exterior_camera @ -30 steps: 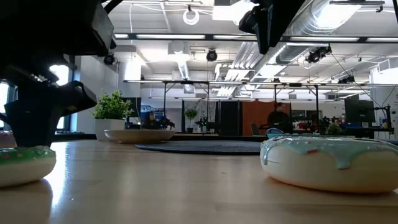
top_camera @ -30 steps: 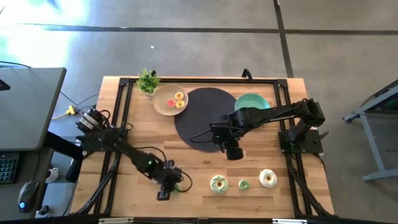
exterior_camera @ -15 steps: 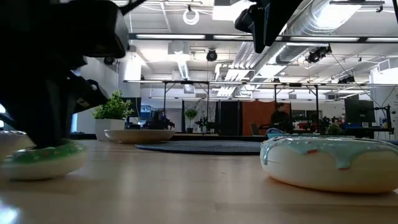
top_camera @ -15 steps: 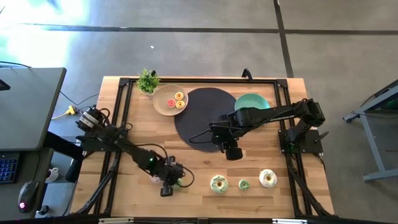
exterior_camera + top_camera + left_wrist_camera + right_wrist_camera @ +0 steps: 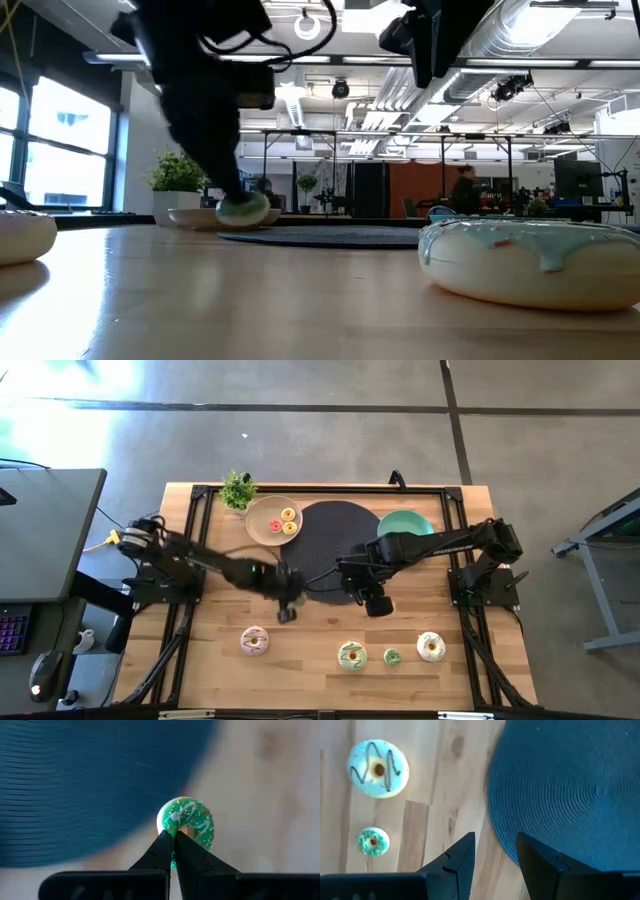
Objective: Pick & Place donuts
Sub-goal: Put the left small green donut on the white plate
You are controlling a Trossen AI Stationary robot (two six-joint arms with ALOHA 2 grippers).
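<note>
Green mini donut in left pincer; seven other donuts visible.

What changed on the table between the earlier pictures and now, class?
The left gripper, shut on a small green donut, lifted it from the table's front edge towards the black mat, uncovering a pink donut. The right gripper, open, stayed over the mat's edge; the other donuts stayed put.

Left end effector pinched closed, right end effector parted
</note>
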